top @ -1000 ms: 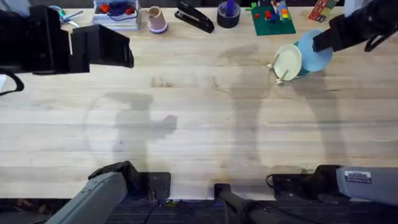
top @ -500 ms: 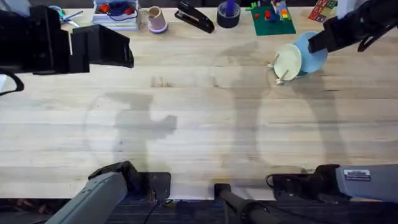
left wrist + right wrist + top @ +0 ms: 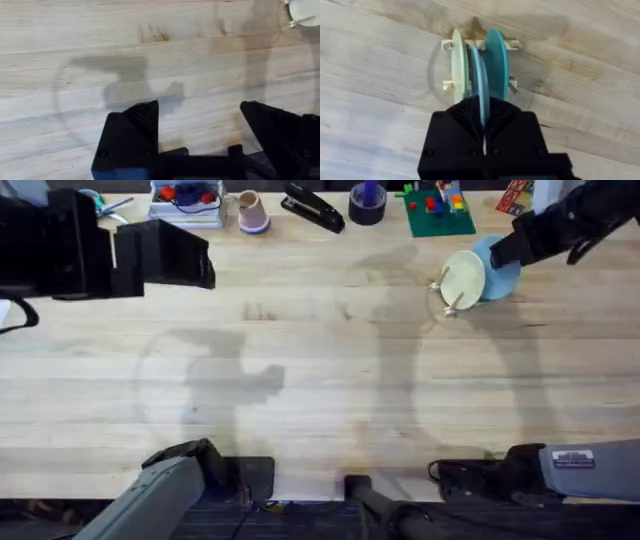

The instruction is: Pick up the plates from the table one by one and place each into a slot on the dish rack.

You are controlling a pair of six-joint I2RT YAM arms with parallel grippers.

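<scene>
I am at the slotting step: my right claw is clamped on the edge of the blue plate, which stands on edge between the cream plate and the teal plate, both already upright in the rack. From overhead the rack sits far across the table on my right side, with the cream plate facing the camera and the blue plate just behind it under my arm. I judge the blue plate to be in its slot or nearly so (I cannot tell whether its lower edge has reached the rack's base). The next move calls for a short, straight descent if it is not seated, then parting the fingers only a little and lifting clear along the plate's own plane, since the neighbours stand close on both sides and a sideways nudge could tip them. My left claw hangs spread wide over bare wood, holding nothing. As for writing, there is a white label on my right arm's base, but I cannot read it.
</scene>
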